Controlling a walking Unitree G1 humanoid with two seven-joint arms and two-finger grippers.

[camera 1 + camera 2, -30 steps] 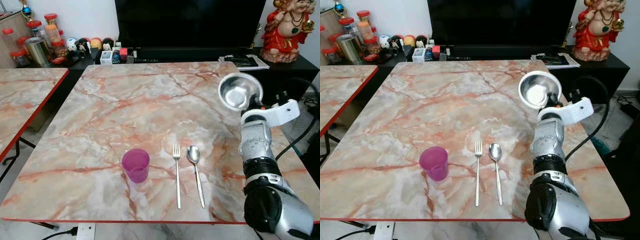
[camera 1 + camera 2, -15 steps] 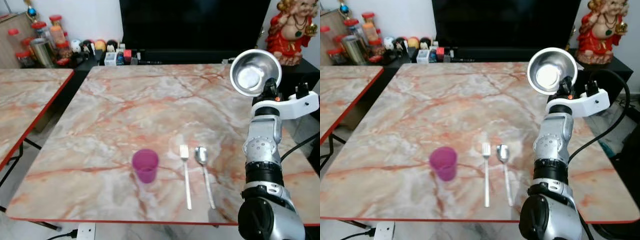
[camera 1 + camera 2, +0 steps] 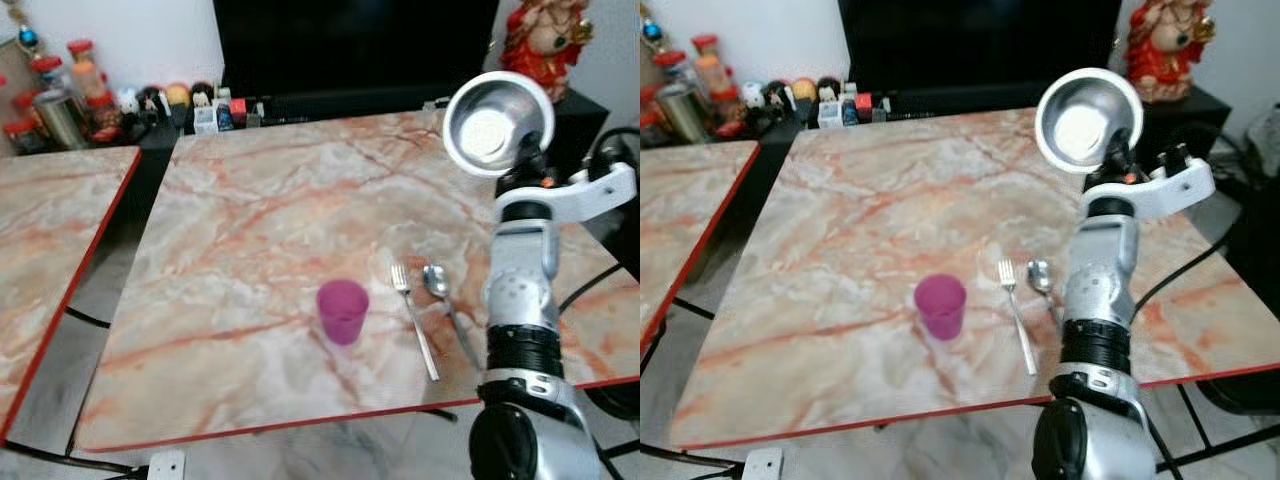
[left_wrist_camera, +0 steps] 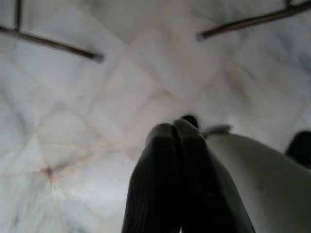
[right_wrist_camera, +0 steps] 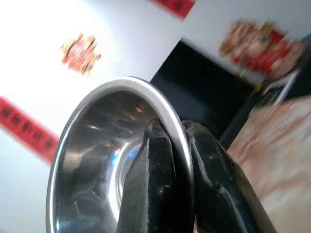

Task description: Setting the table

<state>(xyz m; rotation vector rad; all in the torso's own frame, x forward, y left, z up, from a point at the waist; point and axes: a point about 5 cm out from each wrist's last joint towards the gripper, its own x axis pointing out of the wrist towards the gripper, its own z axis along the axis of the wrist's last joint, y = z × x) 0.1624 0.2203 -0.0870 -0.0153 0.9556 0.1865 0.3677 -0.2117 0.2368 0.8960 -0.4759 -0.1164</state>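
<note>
A steel bowl (image 3: 497,123) is held by its rim, clamped in the right gripper (image 5: 179,145), above the table (image 3: 260,220), beyond the spoon (image 3: 437,283), fork (image 3: 412,312) and cup (image 3: 342,311). The left gripper (image 4: 176,141) is closed on nothing.

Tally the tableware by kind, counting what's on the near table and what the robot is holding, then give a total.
Cup, pink, on the table: 1
Fork, on the table: 1
Spoon, on the table: 1
Steel bowl, pinched at its rim by the right gripper: 1
Total: 4
</note>
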